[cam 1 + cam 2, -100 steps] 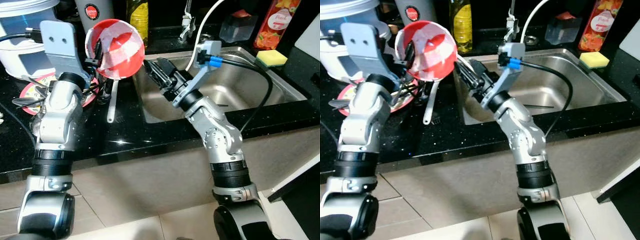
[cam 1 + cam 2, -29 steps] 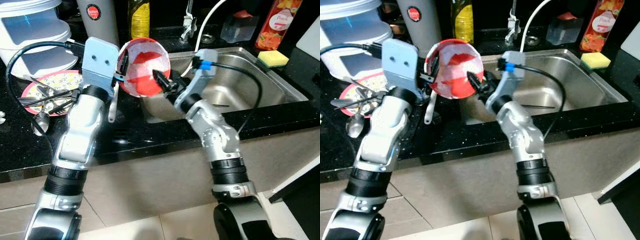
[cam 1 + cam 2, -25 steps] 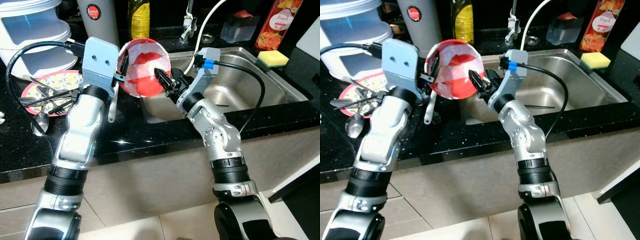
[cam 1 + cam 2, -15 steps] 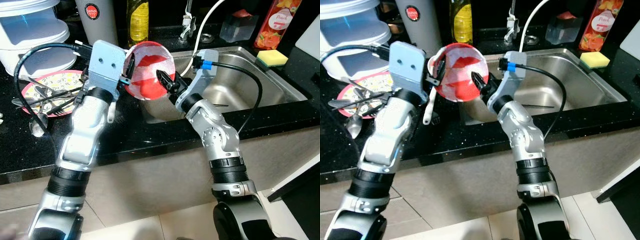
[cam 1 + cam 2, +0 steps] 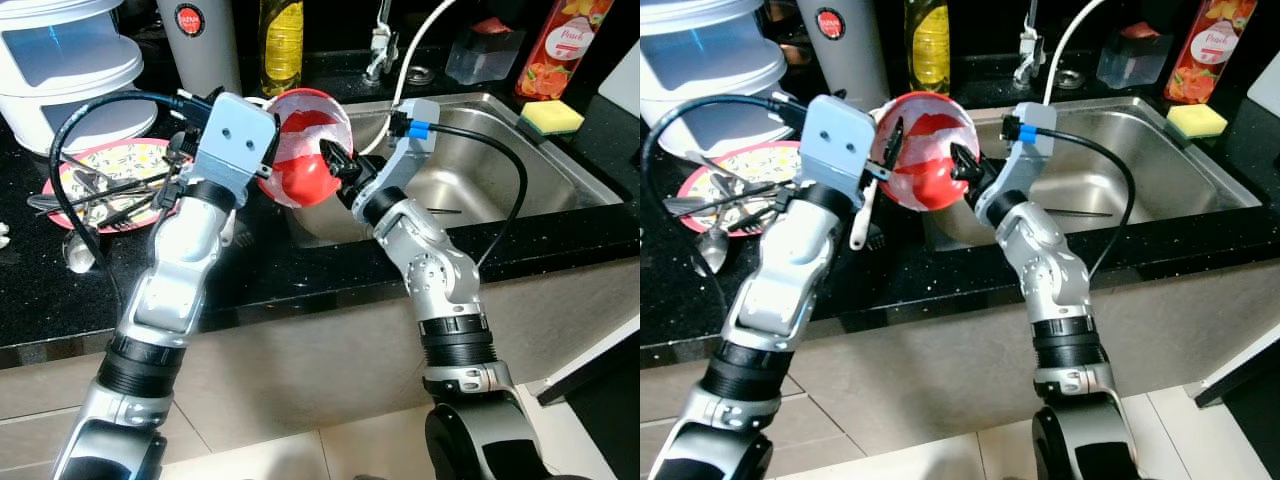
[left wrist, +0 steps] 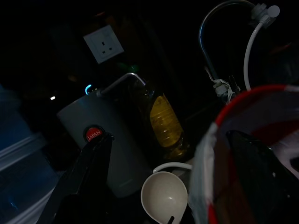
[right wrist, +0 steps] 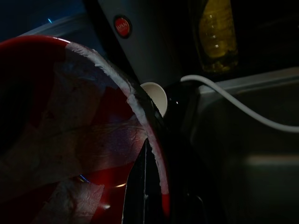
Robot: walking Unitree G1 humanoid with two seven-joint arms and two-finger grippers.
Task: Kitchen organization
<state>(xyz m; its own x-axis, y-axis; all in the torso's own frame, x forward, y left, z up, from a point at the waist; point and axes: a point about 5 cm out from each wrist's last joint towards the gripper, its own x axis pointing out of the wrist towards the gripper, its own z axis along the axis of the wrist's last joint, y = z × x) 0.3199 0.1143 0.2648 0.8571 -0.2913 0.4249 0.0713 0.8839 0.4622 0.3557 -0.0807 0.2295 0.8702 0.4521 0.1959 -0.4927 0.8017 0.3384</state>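
1. The left gripper [image 5: 883, 150] is open around the near rim of a red and white bowl [image 5: 925, 160], one finger inside and one outside, with the bowl tipped on edge above the counter [image 5: 260, 270] at the left edge of the sink [image 5: 480, 170].
2. The right gripper [image 5: 335, 160] meets the opposite rim of the bowl; its right wrist view shows a finger lying along the rim, but whether it has closed on it I cannot tell.
3. The bowl looks like thin plastic with a worn white print: probably light, stiff enough to keep its shape, somewhat slick, and unlikely to shatter if dropped.
4. The rim is the sensible place to pinch it, since the curved wall offers nothing flat; with a one-sided hold it may swing.
5. Beyond the bowl, a white ladle [image 5: 862, 215] lies on the counter, a plate [image 5: 100, 165] loaded with cutlery sits to the left, and an oil bottle [image 5: 280, 40] and a grey flask [image 5: 200, 40] stand behind.
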